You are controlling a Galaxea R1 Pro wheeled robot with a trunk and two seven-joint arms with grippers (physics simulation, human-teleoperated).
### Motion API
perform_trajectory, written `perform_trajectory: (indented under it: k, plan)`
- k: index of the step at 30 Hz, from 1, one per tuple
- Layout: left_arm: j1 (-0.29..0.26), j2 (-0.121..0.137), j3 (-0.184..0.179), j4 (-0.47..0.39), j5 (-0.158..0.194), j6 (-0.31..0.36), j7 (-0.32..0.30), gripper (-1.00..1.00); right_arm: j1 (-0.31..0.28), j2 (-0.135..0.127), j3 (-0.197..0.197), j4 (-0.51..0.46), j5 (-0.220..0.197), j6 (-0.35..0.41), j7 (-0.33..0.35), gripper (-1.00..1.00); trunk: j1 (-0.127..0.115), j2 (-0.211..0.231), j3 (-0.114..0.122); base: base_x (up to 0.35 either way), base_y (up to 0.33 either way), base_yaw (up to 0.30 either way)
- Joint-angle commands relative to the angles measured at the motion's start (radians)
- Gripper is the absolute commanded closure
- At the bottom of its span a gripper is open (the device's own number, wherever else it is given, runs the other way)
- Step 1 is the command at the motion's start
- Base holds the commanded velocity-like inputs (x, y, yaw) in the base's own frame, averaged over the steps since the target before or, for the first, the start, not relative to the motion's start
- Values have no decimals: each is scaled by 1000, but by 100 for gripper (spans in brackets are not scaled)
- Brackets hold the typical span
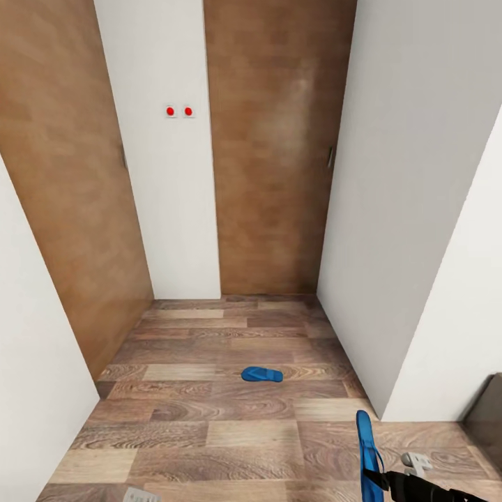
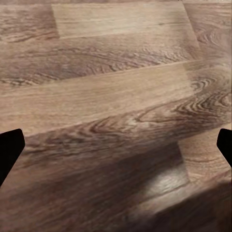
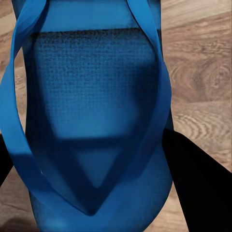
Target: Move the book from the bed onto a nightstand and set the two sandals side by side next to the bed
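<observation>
Blue sandal (image 1: pixel 365 446) sits clamped in the right end effector (image 1: pixel 377 478) above the plank floor (image 1: pixel 209 418), its mate (image 1: pixel 262 374) lying further ahead, so I'd carry it level toward the bed, the left end effector's (image 2: pixel 116 145) fingers wide apart.

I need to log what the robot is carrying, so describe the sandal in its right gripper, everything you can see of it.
The held sandal is bright blue, narrow and flat, a flip-flop with a rounded end. The right wrist view shows a finely textured footbed and a smooth Y-shaped strap. It looks rubbery. The right gripper clamps its lower end, black fingers on either side, with the sandal sticking up above the wood floor.
</observation>
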Motion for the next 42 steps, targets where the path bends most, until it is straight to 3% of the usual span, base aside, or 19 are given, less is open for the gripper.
perform_trajectory:
  k: [1,9,13,18,42]
  plan:
    - [-1,-2,3,-2,-9,4,-7,-100,0,0,-4,5,-6,11,4,100,0,0,-1,46,0,0]
    - [-1,-5,4,-1,-6,-18,-7,-100,0,0,-4,76,-5,11,4,100,0,0,-1,103,0,0]
    - [-1,-4,5,-1,45,-31,-7,-100,0,0,-3,81,-5,11,4,100,0,0,-1,282,0,0]
    - [-1,-4,5,-2,64,-33,-7,-100,0,0,-4,81,-5,11,7,100,0,0,-1,167,0,0]
    - [-1,-3,7,-2,69,-33,-7,-100,0,0,-3,81,-4,10,8,100,0,0,-1,32,0,-192]
